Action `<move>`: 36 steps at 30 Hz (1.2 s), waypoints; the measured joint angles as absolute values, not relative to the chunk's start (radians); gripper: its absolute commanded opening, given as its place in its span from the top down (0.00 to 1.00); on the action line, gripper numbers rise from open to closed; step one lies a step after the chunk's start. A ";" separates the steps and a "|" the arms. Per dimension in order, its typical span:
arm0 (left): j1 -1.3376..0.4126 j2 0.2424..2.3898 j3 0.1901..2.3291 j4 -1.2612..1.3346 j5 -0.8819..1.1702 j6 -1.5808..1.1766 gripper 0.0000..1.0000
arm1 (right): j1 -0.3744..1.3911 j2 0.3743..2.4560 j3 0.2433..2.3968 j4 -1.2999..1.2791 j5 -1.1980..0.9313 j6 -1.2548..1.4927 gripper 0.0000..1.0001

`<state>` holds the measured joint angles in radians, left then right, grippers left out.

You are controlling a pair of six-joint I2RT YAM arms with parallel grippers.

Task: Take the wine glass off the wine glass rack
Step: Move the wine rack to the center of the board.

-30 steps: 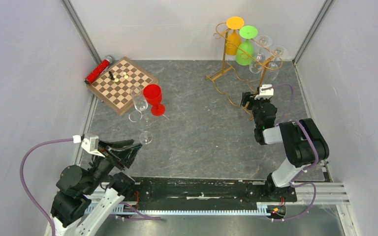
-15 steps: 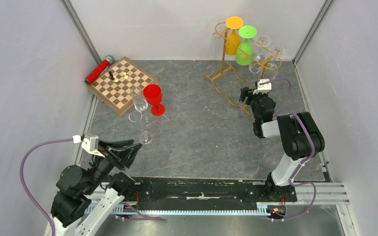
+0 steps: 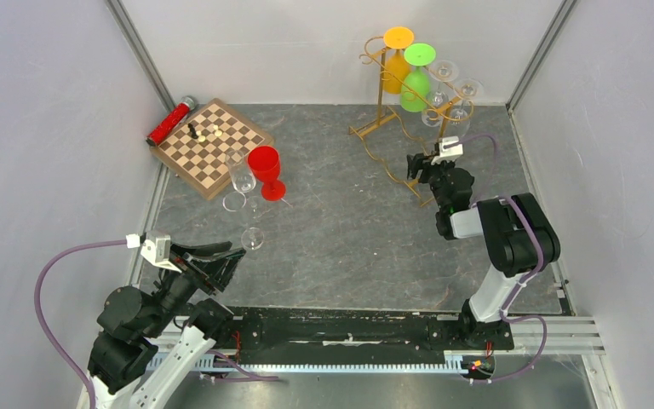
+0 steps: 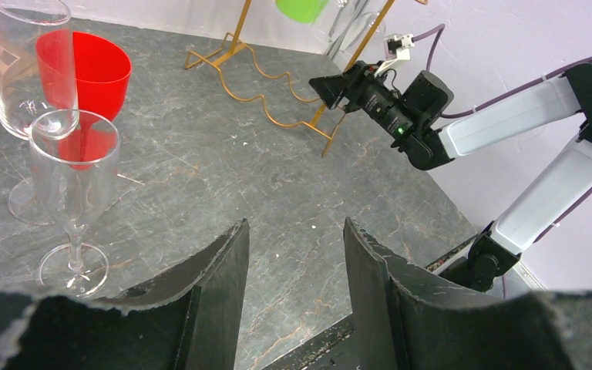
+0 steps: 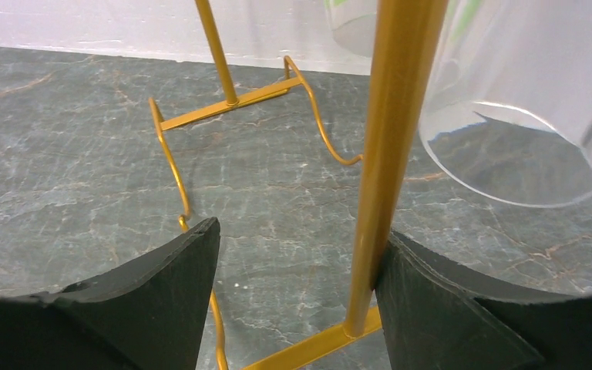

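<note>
I see the wine glass rack (image 5: 389, 154) as smooth, gold-coloured metal rod with a soft sheen. The wine glass (image 5: 524, 100) hanging beside it is clear, glossy glass. The tabletop (image 3: 341, 230) looks like matt grey veined stone. On my right hand (image 5: 301, 231) the fingers (image 5: 154, 308) are matt black with rough, ragged edges. The red goblet (image 4: 85, 73) looks smooth and glossy; the chessboard (image 3: 213, 145) looks wooden.

Only the rim end of the wine glass (image 5: 524, 77) inside the right wrist view (stem and foot off-frame)
</note>
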<state>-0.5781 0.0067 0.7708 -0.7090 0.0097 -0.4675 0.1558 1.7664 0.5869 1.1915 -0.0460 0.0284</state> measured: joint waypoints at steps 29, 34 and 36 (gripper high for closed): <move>-0.578 0.007 0.771 -0.709 0.010 -0.467 0.45 | 0.373 1.782 0.571 1.269 -0.044 0.074 0.44; -0.578 0.007 0.771 -0.709 0.010 -0.467 0.45 | 0.414 1.799 0.571 1.294 -0.046 0.082 0.46; -0.578 0.007 0.771 -0.709 0.010 -0.467 0.45 | 0.426 1.807 0.572 1.303 -0.048 0.085 0.47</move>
<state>-0.5781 0.0067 0.7708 -0.7090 0.0101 -0.4671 0.4259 1.8072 0.5724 1.3033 -0.0483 0.0853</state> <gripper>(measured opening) 0.550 0.545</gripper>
